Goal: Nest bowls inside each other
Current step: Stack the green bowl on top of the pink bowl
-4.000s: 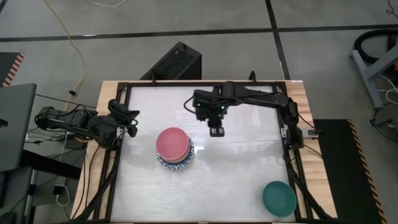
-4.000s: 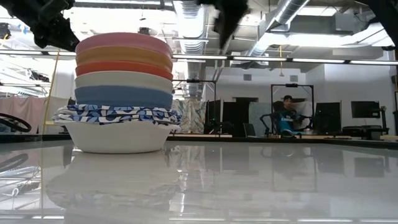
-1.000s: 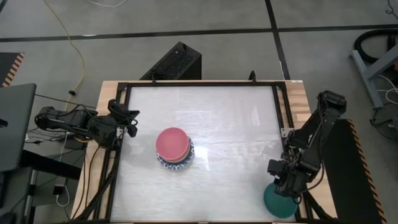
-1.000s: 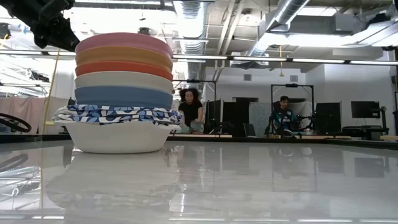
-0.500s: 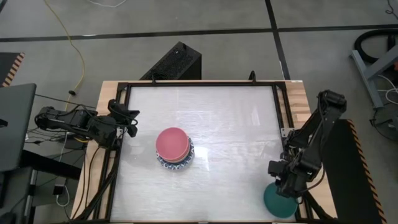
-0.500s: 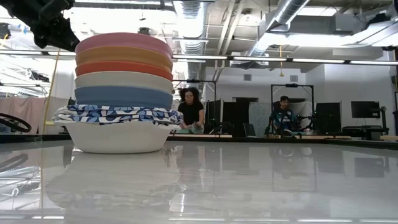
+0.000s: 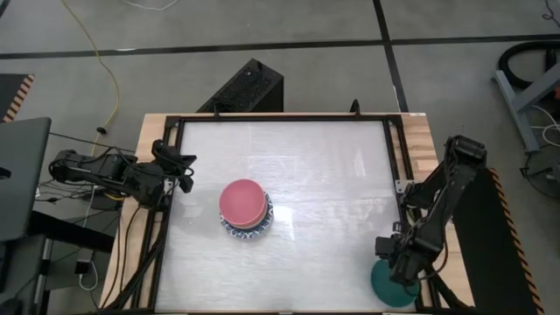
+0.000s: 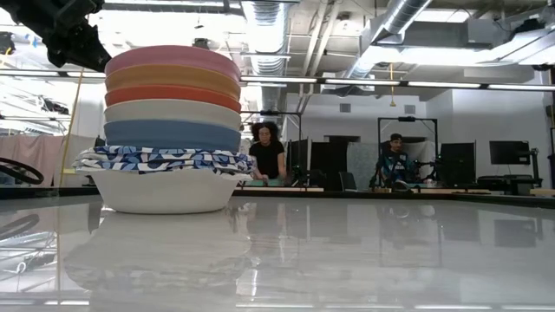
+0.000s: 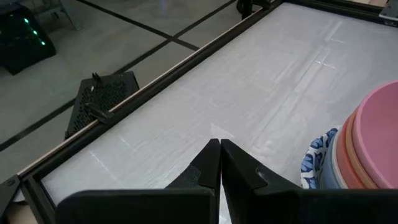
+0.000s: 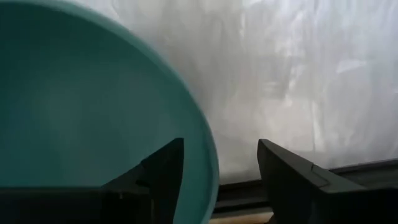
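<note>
My right gripper hangs over the teal bowl at the table's near right corner, fingers spread wide astride its rim, one inside and one outside, not clamped. My left gripper, fingers pressed together and empty, waits at the left edge. The nested stack of bowls, pink on top, sits mid-table.

**Light and picture quality**

Even, bright overhead light. Surface glossy: pale streaks of glare from above, and at table height it mirrors the bowl stack and ceiling strip lights. Room behind is sharp, its ceiling lights blown out. Right wrist view is soft, the teal bowl blurred up close. Shadows faint.
</note>
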### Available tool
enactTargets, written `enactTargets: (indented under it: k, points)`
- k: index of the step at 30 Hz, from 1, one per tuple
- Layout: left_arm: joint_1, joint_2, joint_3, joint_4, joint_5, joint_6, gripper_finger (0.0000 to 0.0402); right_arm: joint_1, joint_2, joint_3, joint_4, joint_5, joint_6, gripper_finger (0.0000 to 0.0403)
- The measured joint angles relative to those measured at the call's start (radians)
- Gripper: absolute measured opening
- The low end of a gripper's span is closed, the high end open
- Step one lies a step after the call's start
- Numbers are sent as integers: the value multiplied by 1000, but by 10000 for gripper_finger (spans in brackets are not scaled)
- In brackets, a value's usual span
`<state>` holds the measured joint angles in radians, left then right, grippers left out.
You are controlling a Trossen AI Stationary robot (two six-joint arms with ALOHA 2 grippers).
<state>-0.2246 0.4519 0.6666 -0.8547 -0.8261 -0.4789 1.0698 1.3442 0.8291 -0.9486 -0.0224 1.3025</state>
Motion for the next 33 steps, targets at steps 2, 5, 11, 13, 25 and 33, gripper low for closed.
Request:
enactTargets:
  k: [2,5,11,13,25,33]
  points:
    - [0,0,0,0,0,0,0,-8,13,0,-8,-18,-2,214]
    - [0,0,0,0,0,0,0,-30,31,0,-12,-65,-3,174]
    - [0,0,0,0,0,0,0,-89,51,0,0,-129,-22,34]
    - [0,0,0,0,0,0,0,-118,40,2,14,-146,-32,15]
    - [0,0,0,0,0,0,0,-407,21,69,9,-133,-263,9]
    - [0,0,0,-1,7,0,0,-664,21,180,-22,-134,-617,8]
